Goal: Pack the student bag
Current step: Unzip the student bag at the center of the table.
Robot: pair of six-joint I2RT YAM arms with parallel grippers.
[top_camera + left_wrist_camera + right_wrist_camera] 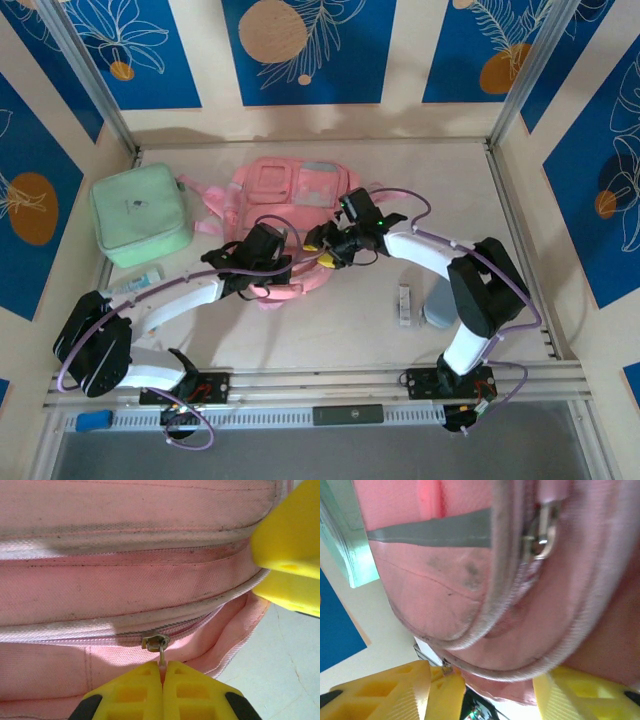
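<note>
Two grippers at bag (290,185): pink, grubby seams. L gripper (162,669) clamped on zip pull (161,655); R gripper (485,682) fingers apart, maybe touching bag edge.

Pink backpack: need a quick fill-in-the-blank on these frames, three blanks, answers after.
1. The left hand is ____ on the zipper pull of the backpack.
2. In the top view, the green case lies to the ____ of the backpack.
3. The right hand is ____, with backpack fabric between its fingers.
Missing words: shut; left; open.
</note>
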